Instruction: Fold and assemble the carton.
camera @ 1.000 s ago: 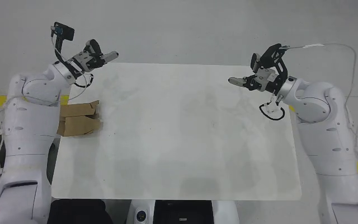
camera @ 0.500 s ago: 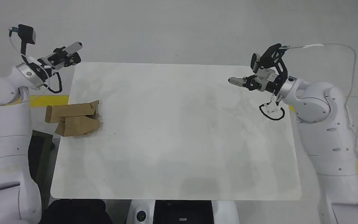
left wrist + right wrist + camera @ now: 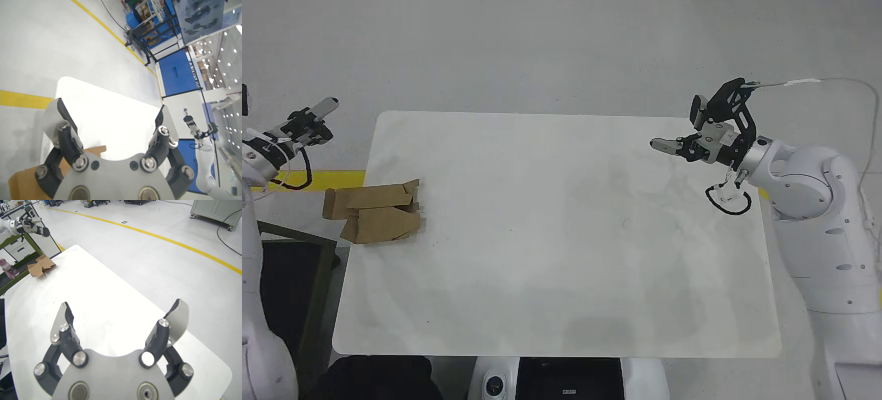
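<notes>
Your left hand (image 3: 317, 108) has swung out past the surface's (image 3: 572, 260) left edge, spread wide and empty. You see the cardboard carton (image 3: 377, 212) lying at that left edge; farther back, your right hand (image 3: 660, 146) hovers over the right side, equally wide.

White table (image 3: 572, 250) with rounded corners stands on a pale grey floor (image 3: 542, 50), with a yellow line (image 3: 170, 240) curving across the floor beyond it. A dark-topped, green-framed bench (image 3: 287, 290) sits just beside the table's left edge, with a pink bottle (image 3: 5, 266) on it. Farther off are blue fence panels (image 3: 177, 75) and a grey cabinet (image 3: 217, 209) on castors.
</notes>
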Robot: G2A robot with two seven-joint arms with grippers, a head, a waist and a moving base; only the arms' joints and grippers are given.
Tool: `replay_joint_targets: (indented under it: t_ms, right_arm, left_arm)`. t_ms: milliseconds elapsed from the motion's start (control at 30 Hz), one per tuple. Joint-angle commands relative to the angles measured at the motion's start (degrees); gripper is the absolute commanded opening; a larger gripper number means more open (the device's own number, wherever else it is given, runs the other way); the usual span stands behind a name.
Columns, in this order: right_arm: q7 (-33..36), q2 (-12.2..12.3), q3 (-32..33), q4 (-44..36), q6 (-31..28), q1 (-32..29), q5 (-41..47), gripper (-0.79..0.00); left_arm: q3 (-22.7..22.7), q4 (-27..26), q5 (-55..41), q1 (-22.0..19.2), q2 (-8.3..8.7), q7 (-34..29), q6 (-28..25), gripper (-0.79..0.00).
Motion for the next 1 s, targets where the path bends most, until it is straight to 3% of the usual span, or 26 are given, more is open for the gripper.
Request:
replay_joint_targets:
  t_ms: [0, 500, 967]
  right_arm:
    - [0.00, 0.00, 0.00, 0.00, 0.00, 0.00, 0.00, 0.000]
    - [0.00, 0.00, 0.00, 0.00, 0.00, 0.00, 0.00, 0.000]
    - [0.00, 0.00, 0.00, 0.00, 0.00, 0.00, 0.00, 0.000]
  left_arm:
    - [-0.72, 1.24, 1.46, 0.48, 0.42, 1.74, 0.80, 0.000]
    - [-5.32, 8.40, 6.91, 4.21, 3.71, 3.40, 5.08, 0.000]
    - [-4.49, 5.50, 0.10, 12.26, 3.34, 1.74, 5.83, 0.000]
